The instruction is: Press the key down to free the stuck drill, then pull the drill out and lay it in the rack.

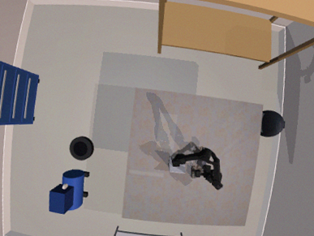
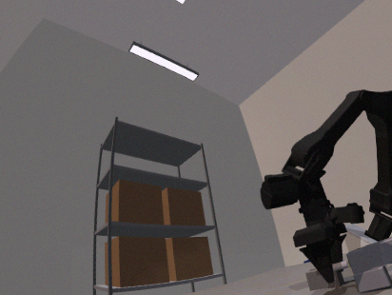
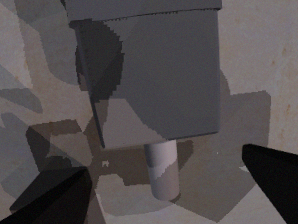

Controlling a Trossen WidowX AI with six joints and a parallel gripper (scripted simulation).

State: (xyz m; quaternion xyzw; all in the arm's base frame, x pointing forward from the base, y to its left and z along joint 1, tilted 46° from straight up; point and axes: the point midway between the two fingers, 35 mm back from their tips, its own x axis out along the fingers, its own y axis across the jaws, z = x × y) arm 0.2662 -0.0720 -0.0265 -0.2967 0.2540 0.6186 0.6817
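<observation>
The end effector (image 1: pixel 195 172) (image 2: pixel 333 285) (image 3: pixel 166 165) was released, its fingers astride what looked to be the drill (image 2: pixel 340 266) (image 3: pixel 165 175), a pale rod jutting from the block (image 2: pixel 371 259) (image 3: pixel 160 75). Pulling seemed next: close, then draw; whether the key was down could not be told.

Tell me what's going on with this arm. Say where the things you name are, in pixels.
The black arm has its open gripper (image 3: pixel 166 165) down low beside a grey block (image 3: pixel 155 75). A pale cylinder (image 3: pixel 164 175) sticks out of the block, between the two spread fingers but not gripped. So nothing is held at this moment. The cylinder may be the stuck drill or its holder's end; the pictures don't settle which. The task, freeing the drill and laying it in the rack, looks unfinished.
</observation>
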